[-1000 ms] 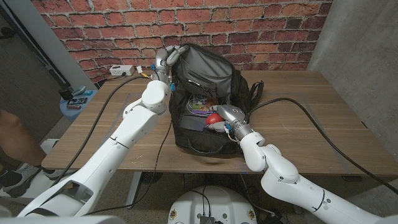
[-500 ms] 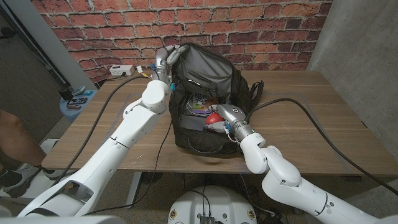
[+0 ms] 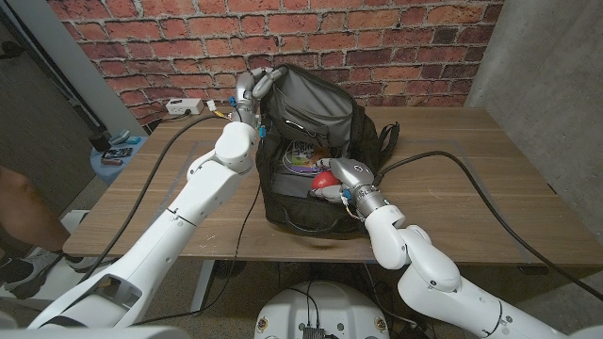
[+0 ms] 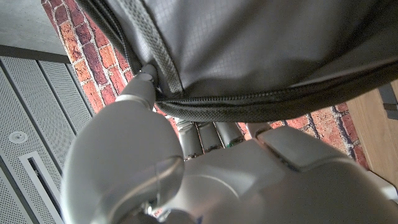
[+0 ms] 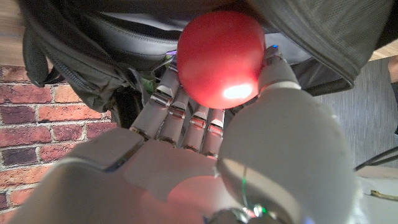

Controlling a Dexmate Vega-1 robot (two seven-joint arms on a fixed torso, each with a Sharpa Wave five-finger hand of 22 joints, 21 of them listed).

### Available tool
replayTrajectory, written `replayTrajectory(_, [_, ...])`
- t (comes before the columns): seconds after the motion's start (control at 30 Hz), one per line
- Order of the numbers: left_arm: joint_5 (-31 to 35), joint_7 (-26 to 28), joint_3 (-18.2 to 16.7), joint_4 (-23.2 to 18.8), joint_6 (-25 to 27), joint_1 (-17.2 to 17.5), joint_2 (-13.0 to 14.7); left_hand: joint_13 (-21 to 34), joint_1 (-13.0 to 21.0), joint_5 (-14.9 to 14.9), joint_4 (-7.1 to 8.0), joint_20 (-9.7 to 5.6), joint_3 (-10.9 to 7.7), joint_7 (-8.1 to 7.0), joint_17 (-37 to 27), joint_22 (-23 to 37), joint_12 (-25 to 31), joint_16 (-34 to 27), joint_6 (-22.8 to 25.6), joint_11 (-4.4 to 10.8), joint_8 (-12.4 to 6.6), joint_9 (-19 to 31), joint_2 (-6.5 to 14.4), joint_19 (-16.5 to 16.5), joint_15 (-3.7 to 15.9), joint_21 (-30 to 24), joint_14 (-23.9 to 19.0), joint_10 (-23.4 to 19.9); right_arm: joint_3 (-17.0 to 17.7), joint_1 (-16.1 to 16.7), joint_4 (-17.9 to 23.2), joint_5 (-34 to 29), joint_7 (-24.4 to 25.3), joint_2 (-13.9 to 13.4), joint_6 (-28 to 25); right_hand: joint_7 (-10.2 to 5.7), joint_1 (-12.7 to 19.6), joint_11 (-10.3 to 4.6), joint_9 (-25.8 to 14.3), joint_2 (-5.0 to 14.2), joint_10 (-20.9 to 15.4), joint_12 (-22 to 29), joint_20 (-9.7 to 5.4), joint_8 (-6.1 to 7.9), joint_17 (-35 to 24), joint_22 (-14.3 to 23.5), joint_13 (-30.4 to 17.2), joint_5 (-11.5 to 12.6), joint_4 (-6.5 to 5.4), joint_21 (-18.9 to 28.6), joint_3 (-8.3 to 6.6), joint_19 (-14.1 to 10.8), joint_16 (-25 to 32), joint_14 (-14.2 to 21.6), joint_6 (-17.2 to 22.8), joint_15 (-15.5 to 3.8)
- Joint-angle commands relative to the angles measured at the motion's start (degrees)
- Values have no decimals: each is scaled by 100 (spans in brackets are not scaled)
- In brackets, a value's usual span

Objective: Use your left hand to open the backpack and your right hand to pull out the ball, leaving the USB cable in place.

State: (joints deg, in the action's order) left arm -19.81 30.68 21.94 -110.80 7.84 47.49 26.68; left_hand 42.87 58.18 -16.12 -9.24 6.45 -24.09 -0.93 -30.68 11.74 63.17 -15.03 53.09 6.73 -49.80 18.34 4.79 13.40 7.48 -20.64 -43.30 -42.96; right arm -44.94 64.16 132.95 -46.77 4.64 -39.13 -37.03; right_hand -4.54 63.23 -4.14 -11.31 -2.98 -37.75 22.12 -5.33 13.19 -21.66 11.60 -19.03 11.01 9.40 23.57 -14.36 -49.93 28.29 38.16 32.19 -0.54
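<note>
A black backpack (image 3: 316,141) stands open in the middle of the wooden table (image 3: 471,188), its flap raised toward the brick wall. My left hand (image 3: 251,88) grips the flap's zippered edge (image 4: 249,99) at its upper left corner and holds it up. My right hand (image 3: 341,179) reaches into the bag's mouth from the front and holds the red ball (image 3: 325,177), which its fingers (image 5: 186,112) cup from below. The ball (image 5: 219,59) sits just inside the opening. Colourful items (image 3: 300,158) lie deeper in the bag; I cannot tell the USB cable among them.
A thick black cable (image 3: 490,193) runs across the table's right half to the bag. A white power strip (image 3: 182,107) lies at the far left edge. A person's leg (image 3: 19,202) shows at the left, off the table.
My right forearm has shifted slightly away from the bag, the ball still in my hand at the opening. The left hand keeps the flap up unmoved.
</note>
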Motion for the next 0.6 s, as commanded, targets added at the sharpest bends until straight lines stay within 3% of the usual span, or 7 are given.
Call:
replayTrajectory(0.03, [2,-6,-9,-35,-44,33,-19,7,58,-15,-5,-5,-10,-4,-38,9,62,3,46,-10,-41,21,89,-17,0,-17,-30,22,93,351,406,-234,5,-99,-263,3,634,-241,-31,562,-244,37,-639,-2,-36,17,-22,-2,8,38,20,-120,-3,339,57,-1282])
replayTrajectory(0.6, [16,-44,3,1,-122,6,-48,1,55,-10,-3,0,-16,3,-48,8,73,29,27,-17,-44,20,95,-26,-2,-21,-25,30,254,761,877,-455,-113,-111,-617,18,672,-236,-34,566,-236,30,-637,-26,-43,20,-33,-6,-15,80,53,-104,-42,345,50,-1282])
